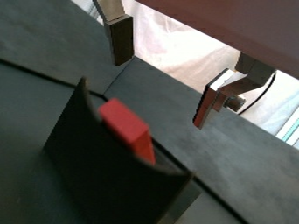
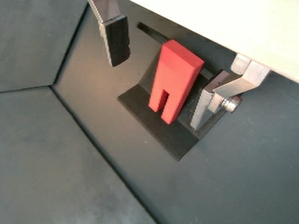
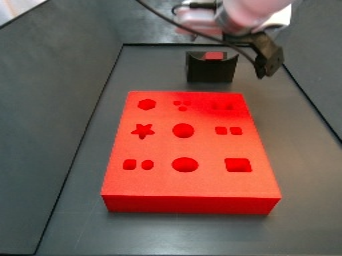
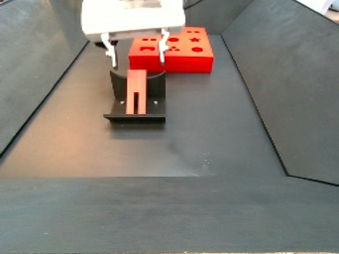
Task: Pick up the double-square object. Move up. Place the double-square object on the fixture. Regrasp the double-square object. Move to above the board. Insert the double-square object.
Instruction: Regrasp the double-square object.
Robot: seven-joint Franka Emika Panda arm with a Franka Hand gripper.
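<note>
Gripper point(image 2: 163, 66) sits just above the fixture point(image 4: 135, 111), fingers spread apart with nothing clamped between them. In both wrist views the two silver plates with dark pads stand either side of the double-square object point(image 2: 176, 77) with visible gaps, no contact. One finger point(image 1: 121, 39) is off to one side of the block, its partner point(image 1: 219, 94) on the opposite side. The double-square object point(image 1: 128, 129) rests on the fixture point(image 1: 111, 171), leaning against the upright of the dark bracket; a slot or notch in its lower half shows in a wrist view. In a side view the red piece point(image 4: 137, 91) leans against the fixture's upright, with the gripper point(image 4: 134, 58) directly over its far end. The board point(image 4: 176, 50) is on the floor just behind the fixture, apart from it. In a side view the board point(image 3: 187, 155) fills the foreground, star, circle, square and hexagon cut-outs on top, and the fixture point(image 3: 210, 67) stands beyond its far edge, gripper point(image 3: 254, 55) beside it. The block itself is probably the small red sliver on top of the fixture there, too small to be sure.
</note>
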